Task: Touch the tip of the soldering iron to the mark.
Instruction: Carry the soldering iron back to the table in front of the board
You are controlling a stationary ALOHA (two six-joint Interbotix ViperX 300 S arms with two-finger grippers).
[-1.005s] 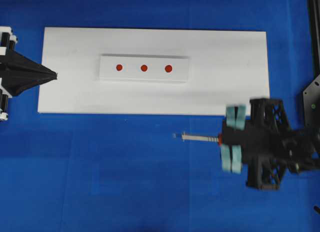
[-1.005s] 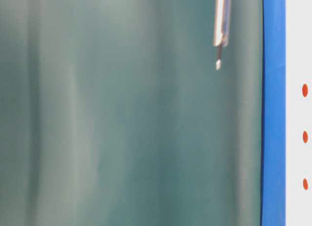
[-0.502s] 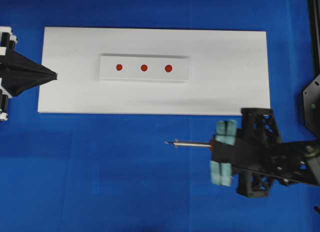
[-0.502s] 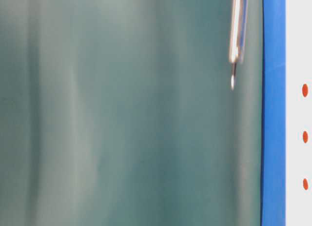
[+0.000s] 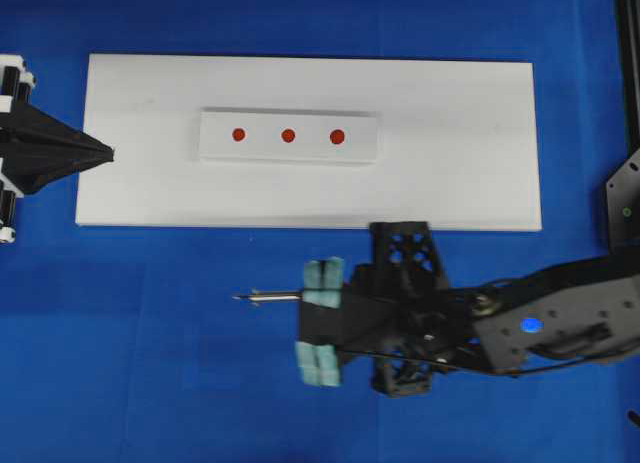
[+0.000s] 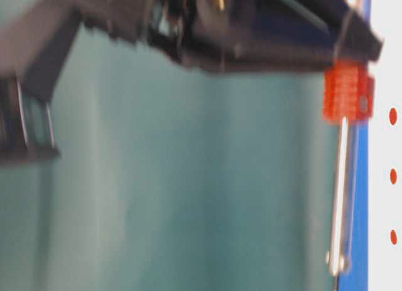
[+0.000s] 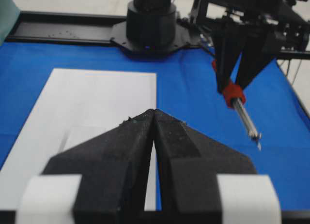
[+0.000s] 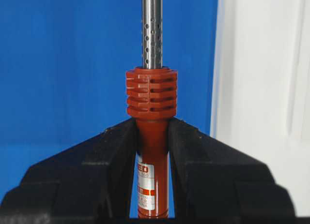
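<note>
The right hand (image 8: pixel 152 151) is clamped on the soldering iron (image 8: pixel 151 112); its two black fingers (image 8: pixel 109 156) press on both sides of the red-orange handle, just behind the ribbed collar. The silver shaft comes straight out in front of the hand. In the overhead view the iron lies nearly level over the blue counter (image 5: pixel 150 363), below the long lower edge of the white board (image 5: pixel 450 103) and not over it. The tip (image 5: pixel 240 299) points to the left of that view, away from the right arm, and it is well apart from the board's edge. On the board lies a smaller white strip (image 5: pixel 290 136) that bears three red marks (image 5: pixel 288 136) in a row; the iron is well apart from all three. The left hand (image 5: pixel 100 152) has its fingers together in a point, with nothing between them, and this point sits at the left short edge of the board, far from the strip. In the table-level view the picture is blurred, and the handle and the shaft show beside the board's edge.
</note>
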